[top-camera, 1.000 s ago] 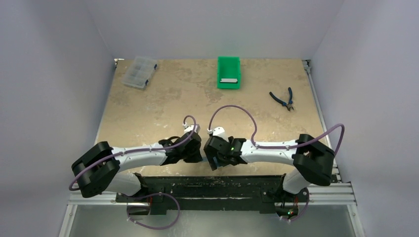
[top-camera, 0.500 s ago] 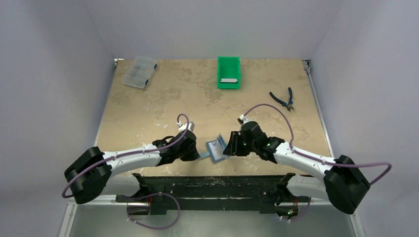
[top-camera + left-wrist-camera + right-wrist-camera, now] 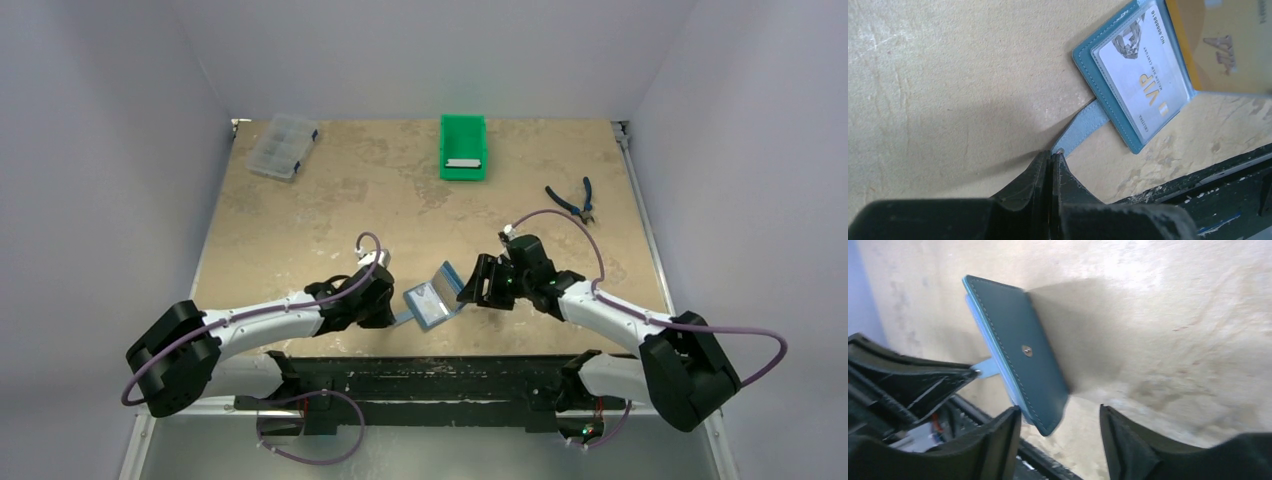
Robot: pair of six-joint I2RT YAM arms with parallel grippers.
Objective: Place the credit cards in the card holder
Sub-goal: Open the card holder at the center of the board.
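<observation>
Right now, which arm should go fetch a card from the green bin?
Right: the right gripper stands open beside the card holder, while the left gripper is shut on its strap.

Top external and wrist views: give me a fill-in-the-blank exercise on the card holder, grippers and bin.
The left gripper has its jaws shut on the light-blue ____ of the teal square folding card holder.
The right gripper has its jaws ____, gripping nothing.
A silvery flat card lies in the ____ plastic bin.
The white card behind the holder's clear window reads ____.
Missing: strap; open; green; VIP.
</observation>
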